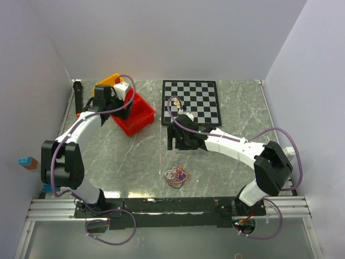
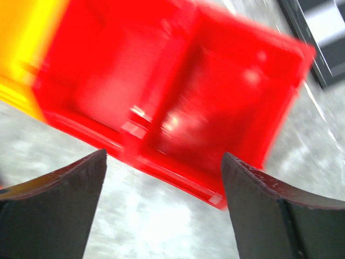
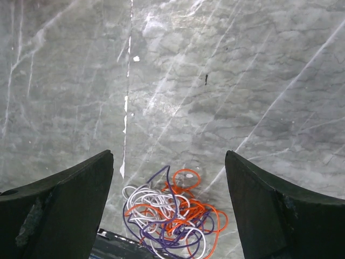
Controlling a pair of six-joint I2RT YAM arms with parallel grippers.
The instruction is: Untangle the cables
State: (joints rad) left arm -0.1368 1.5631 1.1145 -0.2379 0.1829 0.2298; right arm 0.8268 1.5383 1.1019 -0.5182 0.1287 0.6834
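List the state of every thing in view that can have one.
cables: tangled in one bunch, lying on the table, not held.
left gripper: open, empty, over the red bin.
right gripper: open, empty, above the table, apart from the cables.
red bin: upright on the table; the blurred wrist view shows nothing inside.
chessboard: lying flat.

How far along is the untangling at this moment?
Nothing looks done: the cables lie in one knotted bunch on the table. Nothing is in hand: the right pincer is open and empty, hanging over the table clear of the bunch, and the left pincer is open over the red bin. All the separating is left.
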